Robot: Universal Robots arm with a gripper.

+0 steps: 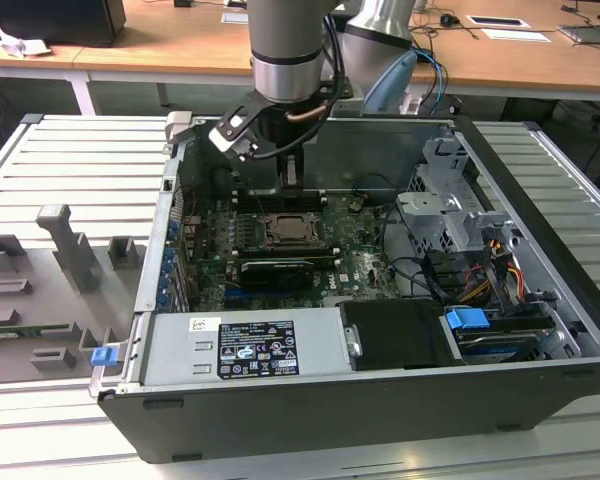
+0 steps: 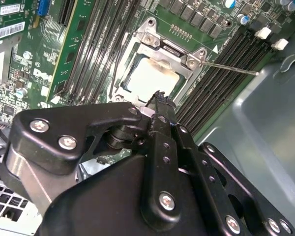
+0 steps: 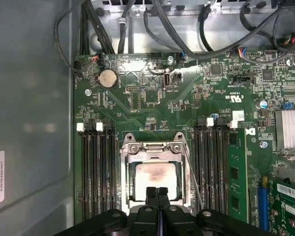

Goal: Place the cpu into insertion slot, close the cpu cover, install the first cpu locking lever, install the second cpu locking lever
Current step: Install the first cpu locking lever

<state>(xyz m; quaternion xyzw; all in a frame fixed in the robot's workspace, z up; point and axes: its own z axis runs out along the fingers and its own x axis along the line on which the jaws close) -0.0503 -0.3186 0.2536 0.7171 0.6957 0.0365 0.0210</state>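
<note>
Above the cpu (image 3: 156, 176) and its flat cpu cover (image 3: 152, 146), the claw (image 3: 157, 193), clenched, empty.

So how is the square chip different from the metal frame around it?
The cpu is a solid pale square; the cpu cover is a silvery frame with a big hole. The cpu is smaller and sits inside the cpu cover's opening. Both are square, metal and lie flat.
</note>
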